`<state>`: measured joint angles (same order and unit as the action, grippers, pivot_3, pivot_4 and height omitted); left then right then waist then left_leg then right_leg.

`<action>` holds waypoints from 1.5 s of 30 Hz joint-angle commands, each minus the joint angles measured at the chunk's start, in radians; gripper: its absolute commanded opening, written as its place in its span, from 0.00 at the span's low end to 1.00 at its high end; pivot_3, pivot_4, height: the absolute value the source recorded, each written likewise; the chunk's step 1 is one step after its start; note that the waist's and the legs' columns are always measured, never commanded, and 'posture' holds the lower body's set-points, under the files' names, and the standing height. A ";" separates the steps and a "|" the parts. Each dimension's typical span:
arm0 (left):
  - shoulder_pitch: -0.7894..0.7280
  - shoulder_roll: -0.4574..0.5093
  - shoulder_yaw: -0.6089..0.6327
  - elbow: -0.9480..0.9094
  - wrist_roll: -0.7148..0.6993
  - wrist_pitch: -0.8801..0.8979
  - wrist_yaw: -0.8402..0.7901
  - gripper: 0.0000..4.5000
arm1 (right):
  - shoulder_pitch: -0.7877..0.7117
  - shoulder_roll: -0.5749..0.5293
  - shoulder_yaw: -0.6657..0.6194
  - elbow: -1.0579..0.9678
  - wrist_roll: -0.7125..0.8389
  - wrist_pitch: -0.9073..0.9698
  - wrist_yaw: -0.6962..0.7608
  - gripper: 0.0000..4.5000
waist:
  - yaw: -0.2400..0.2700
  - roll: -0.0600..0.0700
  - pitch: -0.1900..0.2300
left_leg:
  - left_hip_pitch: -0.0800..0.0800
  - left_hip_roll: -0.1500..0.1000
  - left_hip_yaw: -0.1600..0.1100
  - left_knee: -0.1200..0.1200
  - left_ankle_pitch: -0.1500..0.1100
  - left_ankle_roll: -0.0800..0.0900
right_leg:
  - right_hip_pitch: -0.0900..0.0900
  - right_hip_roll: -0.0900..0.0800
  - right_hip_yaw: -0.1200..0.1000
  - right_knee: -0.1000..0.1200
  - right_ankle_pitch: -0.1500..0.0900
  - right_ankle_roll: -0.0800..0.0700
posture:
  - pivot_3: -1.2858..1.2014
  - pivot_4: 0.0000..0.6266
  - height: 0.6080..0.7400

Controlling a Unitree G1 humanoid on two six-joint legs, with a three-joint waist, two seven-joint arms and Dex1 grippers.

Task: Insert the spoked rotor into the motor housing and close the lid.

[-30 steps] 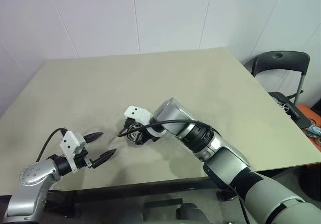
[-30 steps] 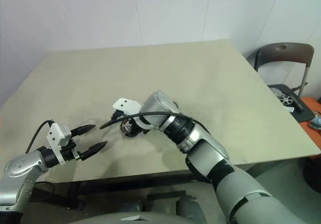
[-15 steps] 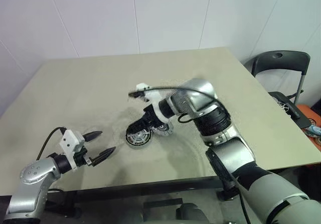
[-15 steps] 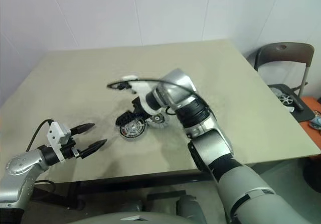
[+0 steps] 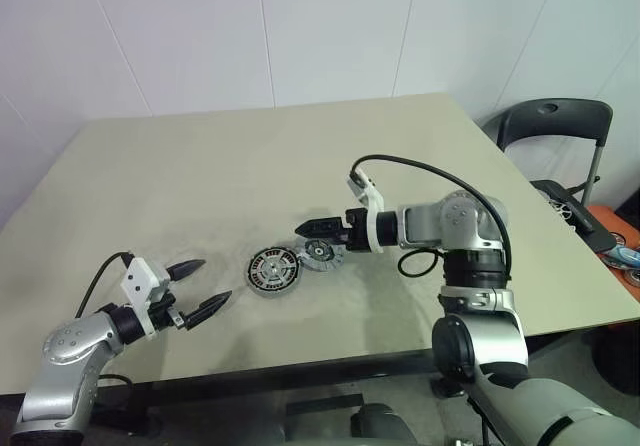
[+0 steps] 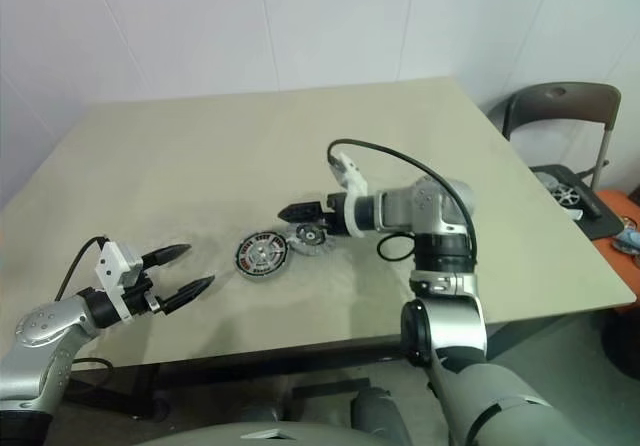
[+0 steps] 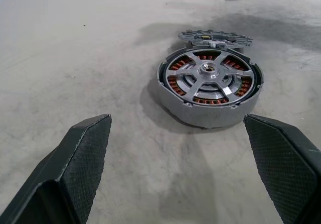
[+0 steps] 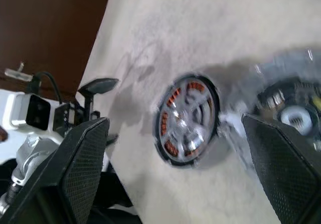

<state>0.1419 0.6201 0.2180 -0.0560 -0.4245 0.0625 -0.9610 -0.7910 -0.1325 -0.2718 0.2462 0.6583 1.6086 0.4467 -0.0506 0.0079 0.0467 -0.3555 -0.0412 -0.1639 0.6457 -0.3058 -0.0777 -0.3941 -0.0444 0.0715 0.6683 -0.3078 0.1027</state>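
On the table (image 5: 420, 156), the spoked rotor (image 7: 210, 78) is seated in the motor housing (image 5: 274, 269); the lid (image 5: 322, 256) lies touching it, uncovered; left gripper (image 5: 199, 289) and right gripper (image 5: 312, 230) are spread, empty.

Silver-grey jointed arms, black cables looping over white wrist blocks, left hand (image 5: 199, 289) with black tapered textured fingers

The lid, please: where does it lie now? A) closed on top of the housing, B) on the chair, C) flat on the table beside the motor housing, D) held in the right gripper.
C: the lid lies flat on the table next to the motor housing, whose spokes and copper windings stay uncovered.
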 commanded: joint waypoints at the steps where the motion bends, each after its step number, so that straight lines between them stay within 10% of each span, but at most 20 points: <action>1: -0.012 0.009 0.010 -0.045 -0.013 0.008 0.004 1.00 | 0.026 -0.025 -0.051 0.008 0.192 0.006 -0.123 0.98 | 0.000 0.000 0.000 | 0.000 0.000 0.000 0.000 0.000 0.000 | 0.000 0.000 0.000 0.000 0.000 0.000 | 0.52 0.00 1.00; 20: -0.037 0.015 0.010 -0.067 -0.009 0.041 0.008 1.00 | 0.103 -0.125 -0.026 0.144 0.512 0.006 -0.459 0.98 | 0.002 0.000 0.000 | 0.002 0.001 0.004 0.001 0.000 0.000 | 0.003 0.003 0.000 0.000 0.000 0.000 | 0.52 0.00 1.00; 45: 0.003 0.038 0.068 -0.129 -0.027 0.086 0.047 1.00 | 0.025 0.099 -0.213 0.231 0.261 -0.240 -0.479 0.98 | -0.020 0.001 0.000 | 0.004 0.001 0.004 0.001 0.000 0.000 | 0.004 0.004 0.000 0.000 0.000 0.000 | 0.52 0.00 1.00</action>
<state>0.1498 0.6456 0.2537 -0.1603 -0.4403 0.1487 -0.9178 -0.7481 -0.0451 -0.4783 0.4935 0.9177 1.3971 -0.0517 -0.0703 0.0085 0.0468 -0.3518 -0.0399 -0.1595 0.6466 -0.3057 -0.0773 -0.3899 -0.0409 0.0716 0.6687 -0.3077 0.1027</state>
